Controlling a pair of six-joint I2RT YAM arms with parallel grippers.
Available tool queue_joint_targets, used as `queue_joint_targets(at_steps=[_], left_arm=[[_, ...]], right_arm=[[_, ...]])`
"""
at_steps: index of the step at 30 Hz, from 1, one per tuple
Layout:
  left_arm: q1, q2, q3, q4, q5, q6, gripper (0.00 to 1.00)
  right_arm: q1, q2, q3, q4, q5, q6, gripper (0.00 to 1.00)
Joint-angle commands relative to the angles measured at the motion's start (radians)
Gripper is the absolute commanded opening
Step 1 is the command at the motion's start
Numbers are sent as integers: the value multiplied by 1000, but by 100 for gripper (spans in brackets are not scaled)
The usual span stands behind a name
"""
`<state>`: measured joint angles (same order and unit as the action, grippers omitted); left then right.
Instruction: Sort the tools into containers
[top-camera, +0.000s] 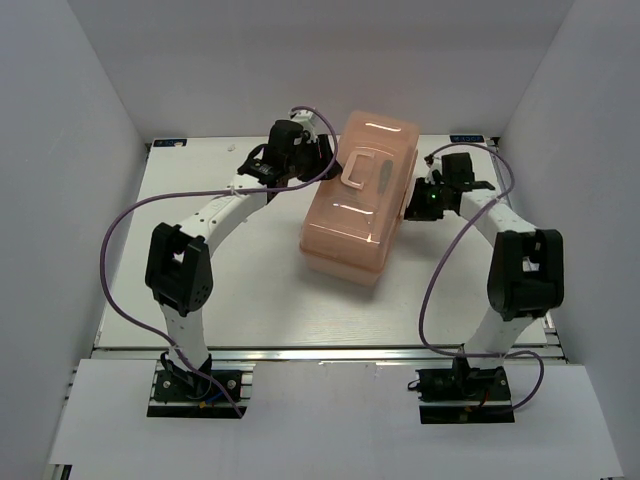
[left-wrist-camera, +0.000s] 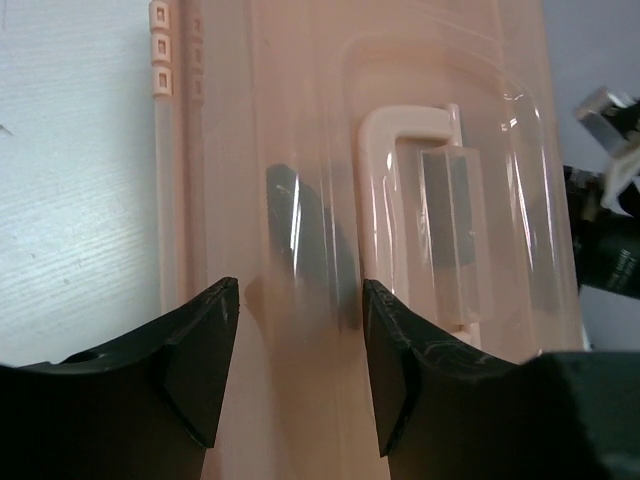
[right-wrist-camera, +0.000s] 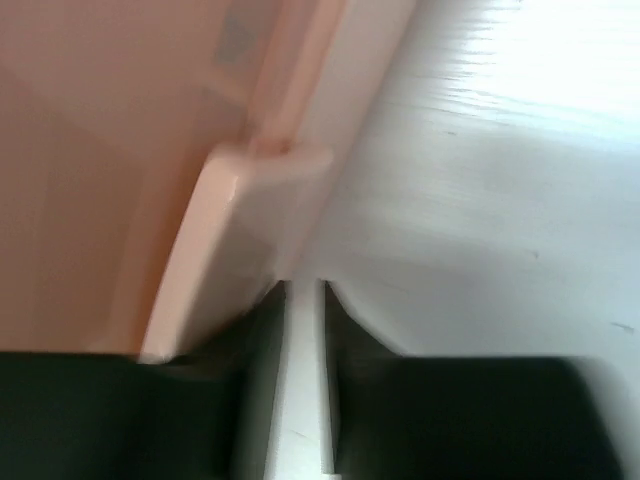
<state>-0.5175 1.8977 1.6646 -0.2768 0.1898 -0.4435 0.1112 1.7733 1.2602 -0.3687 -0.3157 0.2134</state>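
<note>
The salmon-pink toolbox (top-camera: 355, 200) stands closed in the middle of the table, lid handle (top-camera: 362, 170) on top. My left gripper (top-camera: 320, 160) is at its far left side; in the left wrist view it (left-wrist-camera: 298, 290) is open, with the lid (left-wrist-camera: 260, 120) and handle (left-wrist-camera: 400, 130) below and beyond the fingers. Dark long shapes (left-wrist-camera: 300, 230) show faintly through the lid; no screwdriver is plainly visible. My right gripper (top-camera: 415, 200) is at the box's right side. In the right wrist view it (right-wrist-camera: 304, 290) is shut with a thin gap, empty, right beside the pink latch tab (right-wrist-camera: 240, 230).
White walls enclose the white table (top-camera: 250, 290) on three sides. Purple cables loop from both arms. My right arm's wrist (left-wrist-camera: 605, 230) shows past the box in the left wrist view. Nothing else lies on the table.
</note>
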Motion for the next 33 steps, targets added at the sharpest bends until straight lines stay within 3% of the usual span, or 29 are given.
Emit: queue_joint_targets(at_steps=[1,5,12,14,18,22,28,33], left_arm=[[3,-15,-28,-182,11,-52,63],[62,-15,53,-185,-9,-58,69],[140,-132,28,-131,-76,-58,71],[154,-222,-14,-102,-92,-35,75],[160,-391,-152,-1,-75,5,91],[160,-541,-331,60,-1,9,96],[160,-813,-531,96,-4,0,98],[160,-994,-643,59,-29,0,98]], right_arm=[[-41,-142,-25,2,18,-178,33],[-80,-237,-38,-36,24,-267,60],[-100,-399,-48,-90,-34,-408,72],[-100,-442,-42,-79,-49,-411,89],[-100,-520,16,-91,-98,-363,89],[-100,-512,109,-170,-141,-259,89],[-100,-451,232,-344,-118,-160,89],[-99,-457,249,-368,-114,-140,90]])
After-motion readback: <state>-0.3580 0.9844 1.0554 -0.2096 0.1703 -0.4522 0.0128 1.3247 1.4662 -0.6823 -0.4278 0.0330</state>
